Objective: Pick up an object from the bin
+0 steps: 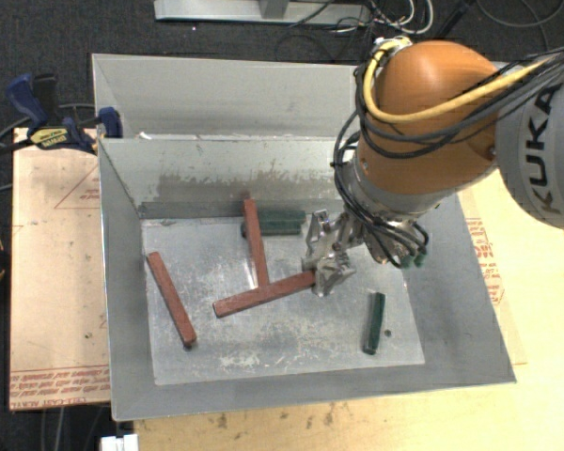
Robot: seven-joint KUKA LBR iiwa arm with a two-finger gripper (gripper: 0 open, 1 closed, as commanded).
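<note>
My gripper point(325, 272) hangs low over the middle right of the bin floor. Its tip is at the right end of a red-brown stick point(263, 295) that lies slanting across the floor; whether it grips the stick I cannot tell. A second red-brown stick point(255, 241) runs from the back of the floor down to the first one and meets it. A dark green block point(283, 222) lies behind the gripper, to its left, near the back wall.
A third red-brown stick point(171, 300) lies slanted at the left of the floor. A dark green bar point(373, 323) lies at the front right, close to the gripper. The orange-covered wrist and its cables hide the bin's back right corner.
</note>
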